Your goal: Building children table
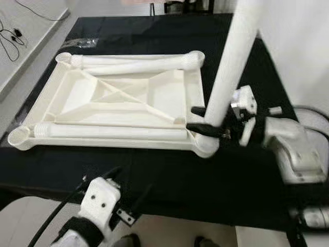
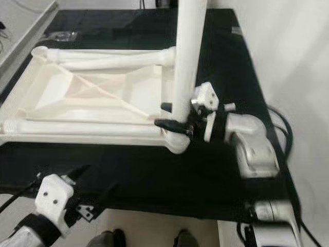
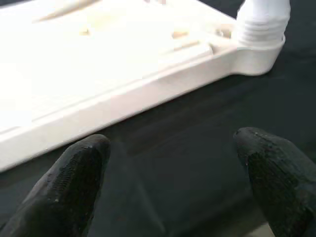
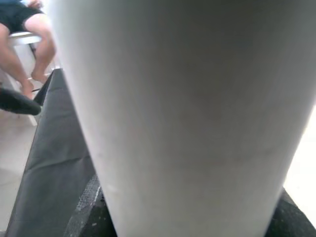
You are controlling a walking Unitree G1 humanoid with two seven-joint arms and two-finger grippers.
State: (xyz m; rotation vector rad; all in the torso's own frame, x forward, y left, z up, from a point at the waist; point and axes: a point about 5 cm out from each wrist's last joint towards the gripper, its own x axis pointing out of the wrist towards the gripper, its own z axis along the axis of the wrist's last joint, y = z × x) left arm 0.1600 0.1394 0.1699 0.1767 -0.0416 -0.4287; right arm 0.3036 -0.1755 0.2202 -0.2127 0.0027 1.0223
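right gripper: black fingers clamped on upright leg, low down, just above the corner socket
upright leg: white tube, stands slightly tilted in near-right corner of tabletop
left gripper: fingers spread wide, holding nothing, hovers over black cloth just short of tabletop's near edge
tabletop: white plastic, upside down, ribs showing, flat on cloth
loose legs: one lies along near edge, two more along far edge
background: a person's bare legs, seated
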